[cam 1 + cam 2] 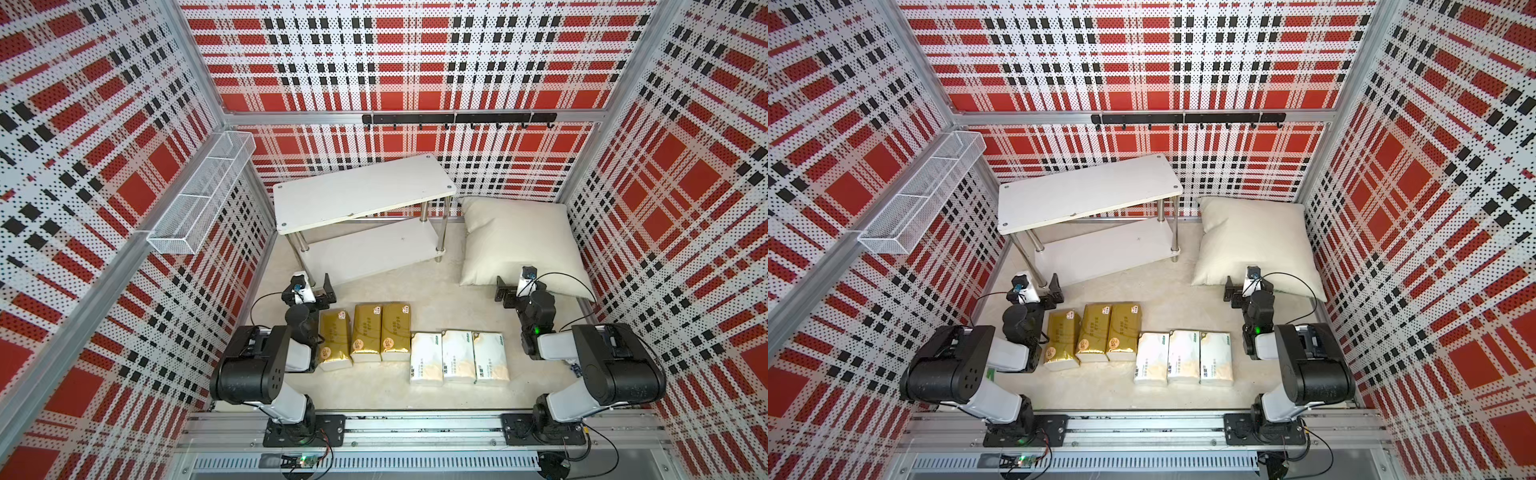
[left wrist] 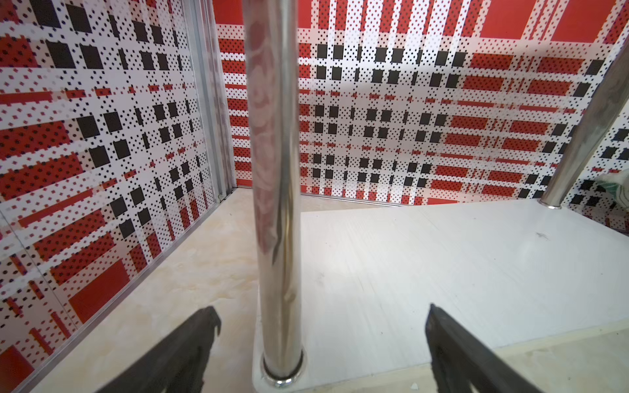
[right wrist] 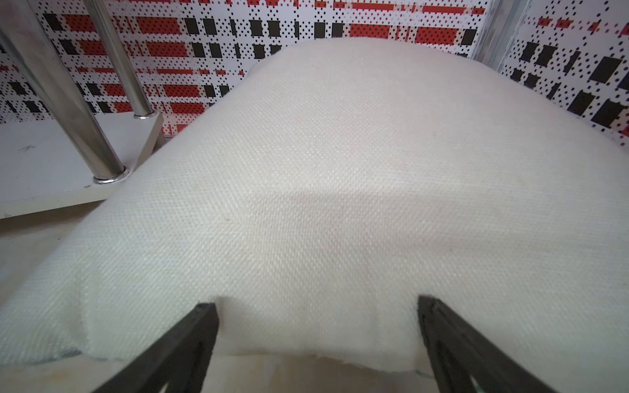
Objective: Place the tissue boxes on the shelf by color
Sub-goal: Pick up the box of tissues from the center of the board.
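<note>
Six soft tissue packs, three shiny gold (image 1: 365, 334), three white peach-print (image 1: 459, 356), lower centre. Two-tier white-board chrome-leg shelf (image 1: 361, 191) centre, bare. Left gripper (image 2: 320, 326), right gripper (image 3: 316, 323) released, holding nothing.

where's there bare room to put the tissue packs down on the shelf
Both boards of the shelf are bare, top and lower. Floor is free between the shelf and the gold packs. Crowded: gold and white packs sit side by side between the arms.

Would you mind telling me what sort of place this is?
Probably a robot test cell staged as a household corner: plaid perforated walls, a two-tier shelf, a pillow, and two arms bolted to an aluminium rail.
</note>
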{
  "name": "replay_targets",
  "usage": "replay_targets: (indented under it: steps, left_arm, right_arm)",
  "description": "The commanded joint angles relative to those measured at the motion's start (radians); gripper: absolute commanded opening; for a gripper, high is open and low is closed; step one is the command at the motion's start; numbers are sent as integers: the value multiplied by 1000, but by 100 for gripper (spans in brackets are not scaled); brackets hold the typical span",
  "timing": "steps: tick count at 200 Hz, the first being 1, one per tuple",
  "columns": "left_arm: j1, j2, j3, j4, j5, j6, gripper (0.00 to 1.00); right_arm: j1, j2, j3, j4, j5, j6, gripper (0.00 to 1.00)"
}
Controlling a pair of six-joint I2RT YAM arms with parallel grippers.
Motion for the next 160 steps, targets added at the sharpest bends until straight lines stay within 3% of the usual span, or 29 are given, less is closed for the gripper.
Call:
replay_targets:
  steps: [1,137,144,160]
  left_arm:
    - [-1,8,13,3,-1,2,99]
    - [4,-2,16,-7,-61,-29,99]
    - [4,-14,15,-14,-88,-36,100]
    - [-3,-51,11,-39,-133,-44,100]
  right_arm:
    - [-9,2,8,-3,-6,-2,100]
    - [-14,-3,14,-3,-13,1,100]
    - [-14,-30,44,-62,-18,-1,100]
    - [-14,-99,171,-389,-56,-37,100]
